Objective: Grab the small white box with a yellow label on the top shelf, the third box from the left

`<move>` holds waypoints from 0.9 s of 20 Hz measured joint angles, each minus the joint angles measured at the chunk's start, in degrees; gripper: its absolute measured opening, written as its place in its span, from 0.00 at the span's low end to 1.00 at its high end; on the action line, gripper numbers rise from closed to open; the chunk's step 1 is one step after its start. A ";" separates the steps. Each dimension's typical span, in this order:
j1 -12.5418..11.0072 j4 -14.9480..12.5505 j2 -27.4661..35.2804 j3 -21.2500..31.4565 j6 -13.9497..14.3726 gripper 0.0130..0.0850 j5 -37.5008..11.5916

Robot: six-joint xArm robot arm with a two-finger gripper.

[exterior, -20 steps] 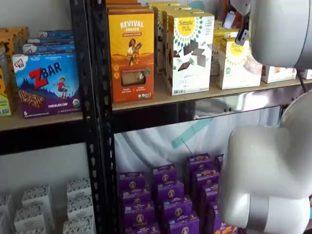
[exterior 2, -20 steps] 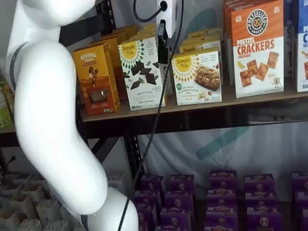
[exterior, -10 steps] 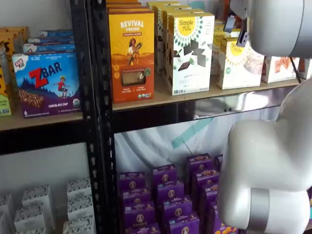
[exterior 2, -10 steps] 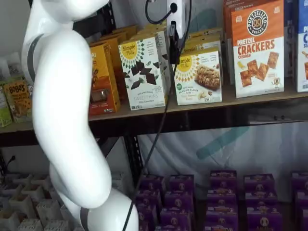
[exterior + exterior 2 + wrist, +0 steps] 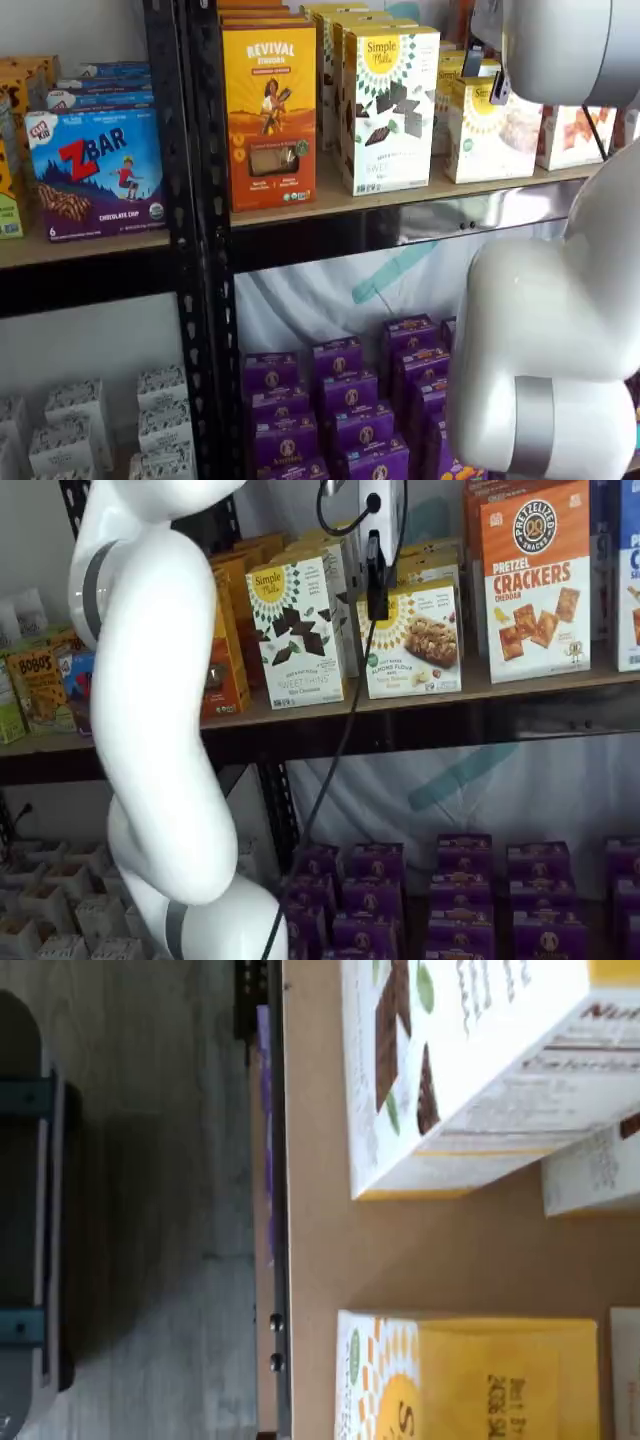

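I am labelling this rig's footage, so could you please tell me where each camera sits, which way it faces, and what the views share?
Wrist view: on the wrist, looking down on the tan plank top shelf; no fingers show.
Shelf view: in front, angled; white arm at its right edge.
Shelf view: in front; the black-fingered gripper shows side-on before the small white box with a yellow label.
All three share that box and the taller white chocolate-piece box.

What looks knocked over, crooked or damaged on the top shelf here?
Nothing stands out. The small white box, the taller Simple Mills box and the cracker box all stand upright on the top shelf.
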 joint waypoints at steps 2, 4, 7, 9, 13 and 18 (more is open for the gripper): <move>0.60 -1.53 0.57 -0.33 0.24 1.00 0.02; 1.12 -2.64 0.93 -0.27 0.46 1.00 -0.46; 1.84 -4.11 1.10 0.39 0.79 1.00 -1.60; 2.44 -5.41 1.43 0.43 1.15 1.00 -1.61; 3.53 -7.51 2.43 -0.38 1.95 1.00 -0.33; 4.58 -9.11 3.00 -0.69 2.81 1.00 0.46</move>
